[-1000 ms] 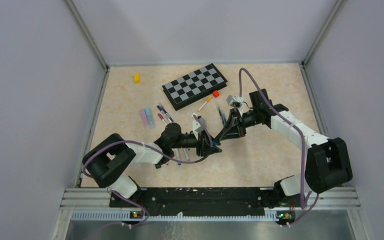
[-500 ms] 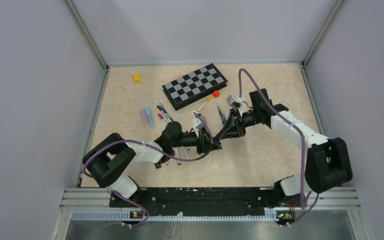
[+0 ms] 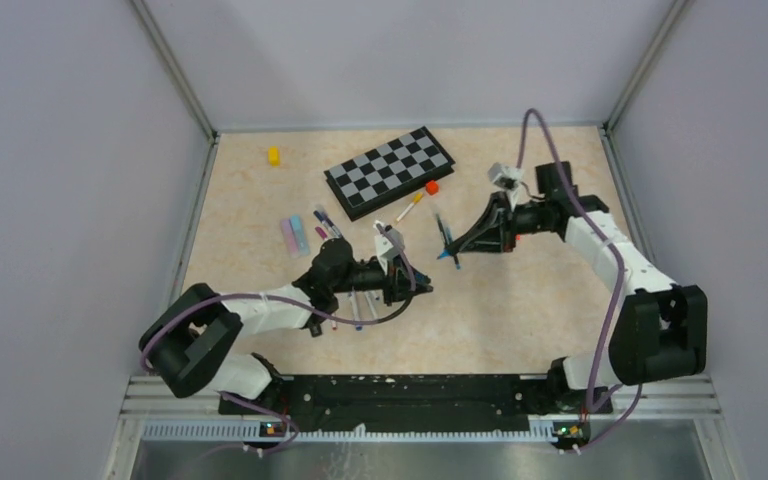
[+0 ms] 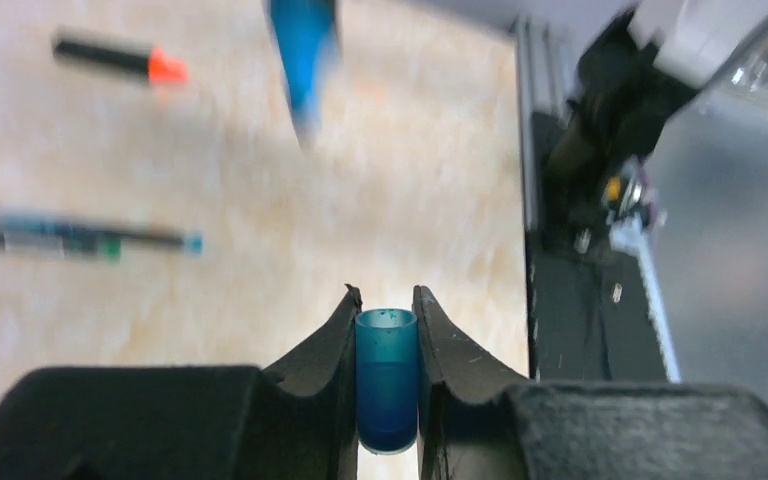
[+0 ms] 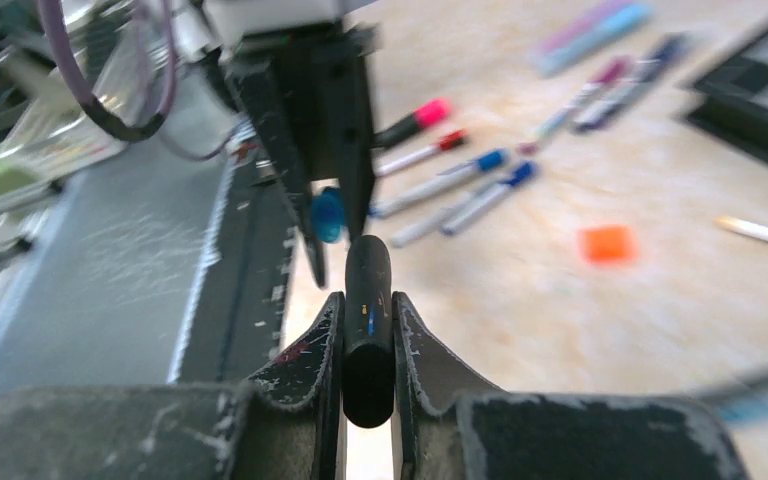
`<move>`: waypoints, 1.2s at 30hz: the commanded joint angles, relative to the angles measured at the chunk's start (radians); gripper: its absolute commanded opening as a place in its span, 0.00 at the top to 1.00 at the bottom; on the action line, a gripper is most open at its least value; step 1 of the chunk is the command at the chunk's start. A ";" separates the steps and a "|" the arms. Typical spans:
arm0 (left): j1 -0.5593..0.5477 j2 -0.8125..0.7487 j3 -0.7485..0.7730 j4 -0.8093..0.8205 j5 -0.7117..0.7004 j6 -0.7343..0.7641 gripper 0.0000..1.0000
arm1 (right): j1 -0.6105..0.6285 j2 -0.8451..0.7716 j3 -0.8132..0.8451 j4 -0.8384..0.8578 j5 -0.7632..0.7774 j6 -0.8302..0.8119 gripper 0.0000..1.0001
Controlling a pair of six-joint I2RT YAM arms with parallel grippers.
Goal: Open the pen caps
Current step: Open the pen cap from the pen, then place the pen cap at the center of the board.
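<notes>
While the blue cap [image 4: 387,380] sits clamped in the left jaws and the pen [image 5: 368,330] is pinched in the right jaws, they're apart above the table [image 3: 520,320], pen's long axis aimed toward the cap

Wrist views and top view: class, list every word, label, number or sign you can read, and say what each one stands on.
No text is readable in any view.
Black pen in the right gripper: small blue and yellow marks, too blurred to read.
Thin pen lying flat in the left wrist view: a printed band with green, blurred.
Chessboard: plain squares, no lettering visible.
</notes>
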 commanded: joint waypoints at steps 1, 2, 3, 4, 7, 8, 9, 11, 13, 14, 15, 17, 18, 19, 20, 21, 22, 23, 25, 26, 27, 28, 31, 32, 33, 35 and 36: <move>0.033 -0.071 -0.059 -0.336 0.092 0.137 1.00 | -0.175 -0.061 0.071 -0.007 -0.025 0.001 1.00; 0.033 -0.085 -0.054 -0.373 0.083 0.154 1.00 | -0.192 -0.058 0.075 -0.013 -0.032 -0.002 1.00; 0.033 -0.098 -0.052 -0.400 0.073 0.166 1.00 | -0.205 -0.057 0.075 -0.021 -0.033 -0.007 1.00; 0.034 -0.110 -0.055 -0.411 0.061 0.174 1.00 | -0.216 -0.056 0.073 -0.022 -0.032 -0.009 1.00; 0.035 -0.154 -0.059 -0.413 0.037 0.166 1.00 | -0.221 -0.058 0.048 0.005 -0.022 0.011 1.00; 0.035 -0.171 -0.057 -0.410 0.023 0.159 1.00 | -0.222 -0.061 0.034 0.030 -0.011 0.029 1.00; 0.035 -0.189 -0.058 -0.400 0.011 0.147 1.00 | -0.223 -0.063 0.020 0.065 0.009 0.062 1.00; 0.035 -0.223 -0.067 -0.374 -0.028 0.128 1.00 | -0.224 -0.065 -0.009 0.146 0.052 0.127 1.00; 0.035 -0.249 -0.080 -0.350 -0.106 0.094 1.00 | -0.266 -0.063 -0.042 0.245 0.105 0.209 1.00; 0.035 -0.256 -0.089 -0.330 -0.145 0.075 1.00 | -0.277 -0.063 -0.066 0.285 0.135 0.242 1.00; 0.035 -0.253 -0.098 -0.305 -0.200 0.046 1.00 | -0.289 -0.063 -0.082 0.326 0.164 0.282 1.00; 0.036 -0.228 -0.097 -0.268 -0.286 -0.023 1.00 | -0.309 -0.060 -0.107 0.387 0.229 0.351 1.00; 0.036 -0.203 -0.080 -0.272 -0.325 -0.073 1.00 | -0.316 -0.058 -0.114 0.405 0.258 0.369 1.00; 0.036 -0.172 -0.046 -0.319 -0.363 -0.115 1.00 | -0.321 -0.057 -0.119 0.416 0.286 0.380 1.00; 0.036 -0.136 -0.007 -0.374 -0.381 -0.140 1.00 | -0.326 -0.054 -0.123 0.422 0.308 0.389 1.00; 0.036 -0.095 0.044 -0.426 -0.384 -0.147 1.00 | -0.331 -0.053 -0.123 0.426 0.323 0.393 1.00; 0.036 -0.051 0.095 -0.492 -0.397 -0.144 1.00 | -0.334 -0.049 -0.123 0.426 0.331 0.395 1.00; 0.036 -0.004 0.146 -0.554 -0.418 -0.160 1.00 | -0.338 -0.046 -0.124 0.429 0.336 0.398 1.00; 0.033 0.090 0.240 -0.670 -0.504 -0.209 1.00 | -0.343 -0.043 -0.126 0.431 0.339 0.400 1.00; 0.030 0.135 0.291 -0.728 -0.552 -0.228 1.00 | -0.344 -0.040 -0.127 0.431 0.341 0.400 1.00; 0.026 0.176 0.336 -0.791 -0.602 -0.242 1.00 | -0.344 -0.041 -0.126 0.431 0.343 0.400 1.00; 0.024 0.215 0.381 -0.840 -0.641 -0.251 1.00 | -0.345 -0.041 -0.126 0.430 0.342 0.400 1.00; 0.020 0.301 0.487 -0.952 -0.743 -0.276 0.99 | -0.348 -0.039 -0.126 0.430 0.340 0.399 1.00; 0.018 0.320 0.511 -0.974 -0.760 -0.278 0.98 | -0.349 -0.040 -0.127 0.430 0.339 0.398 1.00; 0.017 0.344 0.530 -0.988 -0.775 -0.278 0.96 | -0.349 -0.039 -0.126 0.431 0.336 0.397 1.00; 0.013 0.377 0.570 -1.021 -0.797 -0.272 0.93 | -0.349 -0.037 -0.125 0.428 0.334 0.397 1.00; 0.013 0.395 0.591 -1.034 -0.804 -0.270 0.92 | -0.349 -0.036 -0.126 0.426 0.334 0.395 1.00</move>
